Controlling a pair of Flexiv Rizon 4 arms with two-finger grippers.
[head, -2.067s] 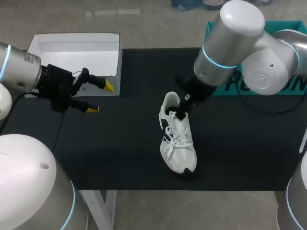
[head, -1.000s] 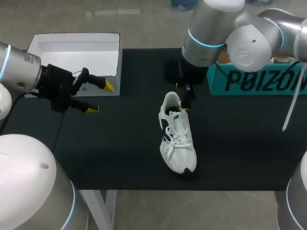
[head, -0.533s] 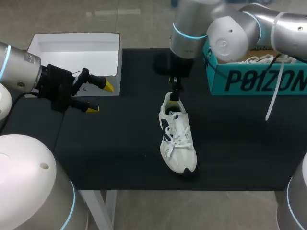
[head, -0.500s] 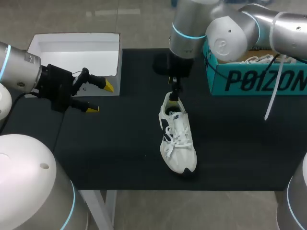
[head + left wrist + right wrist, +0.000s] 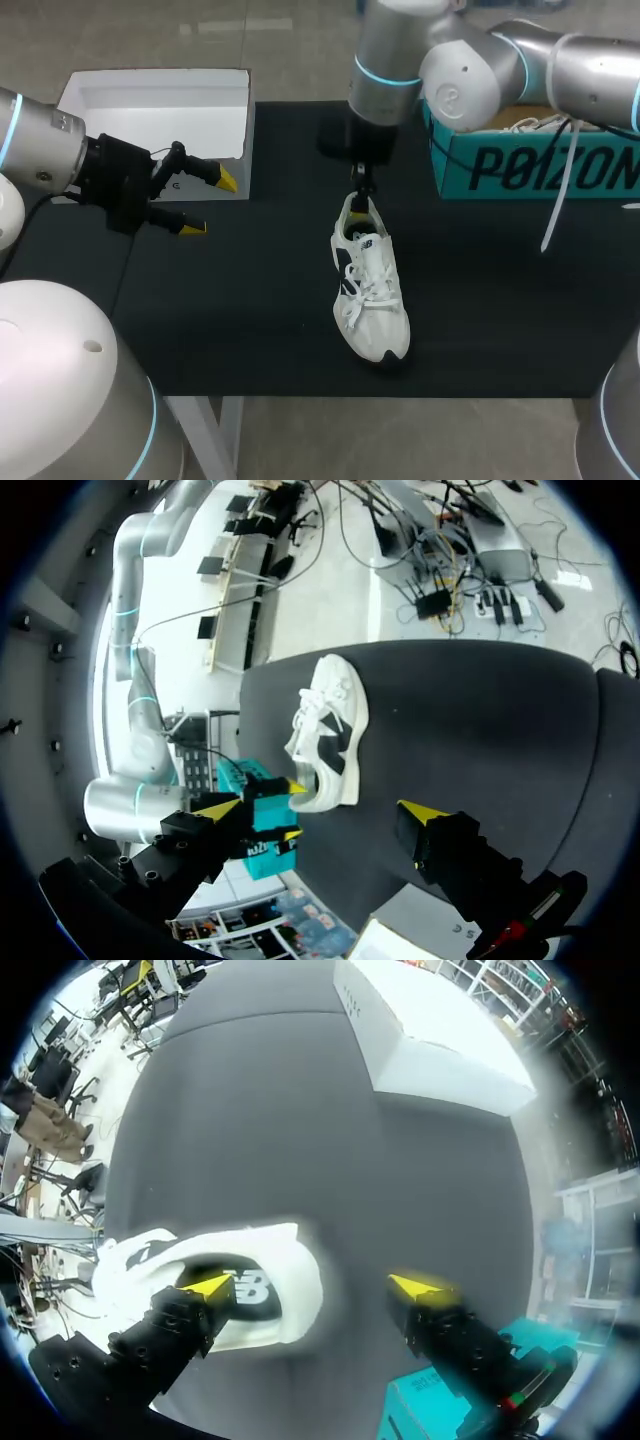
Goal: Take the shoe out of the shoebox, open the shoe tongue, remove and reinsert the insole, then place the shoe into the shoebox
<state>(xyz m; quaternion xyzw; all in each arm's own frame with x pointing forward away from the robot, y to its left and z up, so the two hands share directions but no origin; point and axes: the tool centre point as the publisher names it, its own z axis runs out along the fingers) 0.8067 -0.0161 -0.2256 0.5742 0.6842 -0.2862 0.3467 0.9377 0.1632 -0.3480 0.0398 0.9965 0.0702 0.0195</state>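
Hovering wide open, my right end effector [image 5: 316, 1286] is straddling the shoe [image 5: 371, 296] at its heel, likely this light, soft thing's firmest hold.

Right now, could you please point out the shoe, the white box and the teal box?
shoe [image 5: 366, 288]: head view, on its laces.
white box [image 5: 150, 108]: head view, on its bare inside floor.
teal box [image 5: 530, 172]: head view, on its front wall.
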